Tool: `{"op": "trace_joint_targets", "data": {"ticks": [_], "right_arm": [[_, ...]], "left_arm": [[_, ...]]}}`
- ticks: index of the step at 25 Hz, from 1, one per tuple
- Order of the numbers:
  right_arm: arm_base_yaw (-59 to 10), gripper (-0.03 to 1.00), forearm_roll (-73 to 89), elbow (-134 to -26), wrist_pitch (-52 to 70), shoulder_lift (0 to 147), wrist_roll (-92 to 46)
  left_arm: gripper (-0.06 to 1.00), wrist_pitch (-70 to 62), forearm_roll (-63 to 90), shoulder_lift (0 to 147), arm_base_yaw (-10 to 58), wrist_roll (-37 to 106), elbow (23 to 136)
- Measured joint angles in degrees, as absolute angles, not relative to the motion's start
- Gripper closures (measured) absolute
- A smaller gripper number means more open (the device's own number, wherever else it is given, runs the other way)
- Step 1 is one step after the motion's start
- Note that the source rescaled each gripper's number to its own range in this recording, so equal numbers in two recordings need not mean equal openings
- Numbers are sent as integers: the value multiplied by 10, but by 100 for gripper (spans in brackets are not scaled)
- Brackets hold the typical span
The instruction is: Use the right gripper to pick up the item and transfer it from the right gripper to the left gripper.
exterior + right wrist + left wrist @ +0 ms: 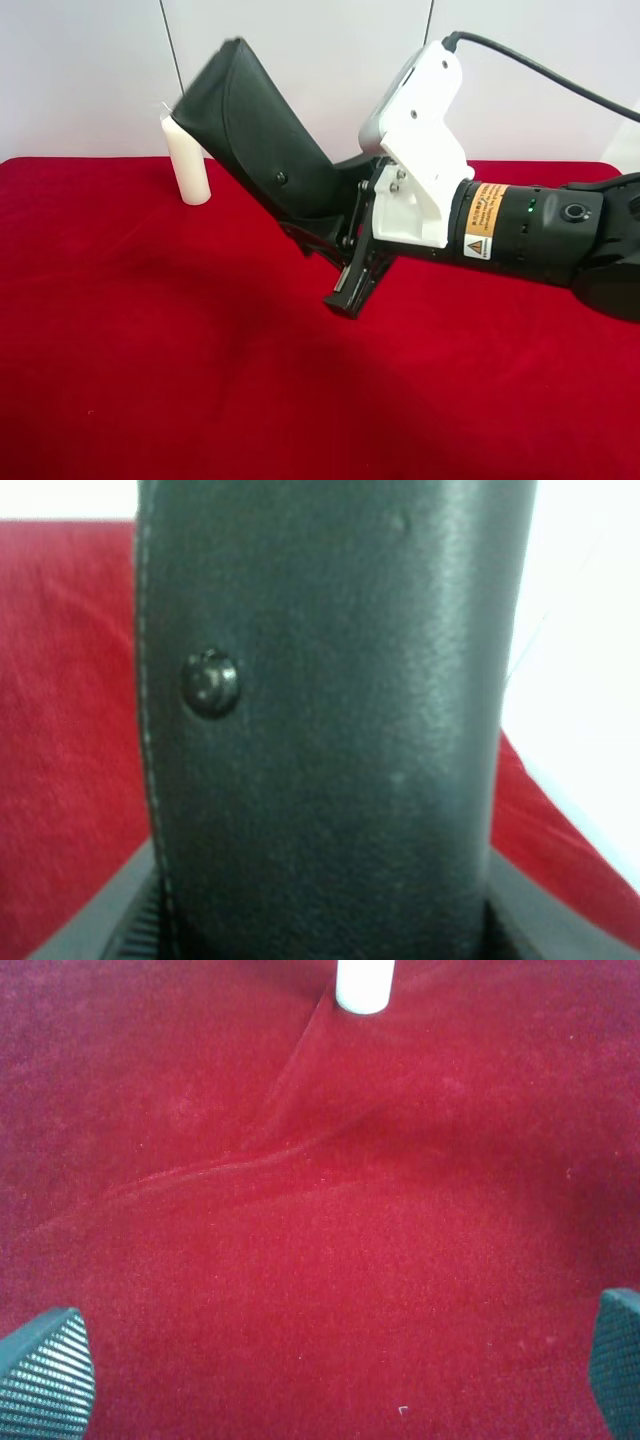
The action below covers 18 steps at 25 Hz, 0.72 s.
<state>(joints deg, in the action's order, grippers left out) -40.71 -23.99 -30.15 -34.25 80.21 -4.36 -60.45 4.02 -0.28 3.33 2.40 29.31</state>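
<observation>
The item, a black leather-like glasses case [258, 130] with a small snap button [282, 178], is lifted off the red cloth and tilts up to the left. My right gripper [328, 238], on the arm with white housing at the exterior high view's right, is shut on the case's lower end. The right wrist view is filled by the case [330, 730], with a finger [100, 930] at each side. My left gripper [330, 1380] hangs open over bare red cloth with nothing between its fingertips [45, 1375]. It is out of the exterior high view.
A tall white candle [186, 160] stands on the red cloth [150, 340] at the back left, just beside the case's raised end. Its base [362, 985] shows in the left wrist view, past a crease in the cloth [230, 1165]. A white wall stands behind.
</observation>
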Motion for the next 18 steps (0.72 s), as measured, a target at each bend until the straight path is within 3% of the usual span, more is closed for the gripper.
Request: {"op": "trace_joint_targets", "data": {"ticks": [18], "right_arm": [[-407,90,-242,-302,-394,833,-37]], "left_arm": [[-6,-605,40,-3,33,24,293]]}}
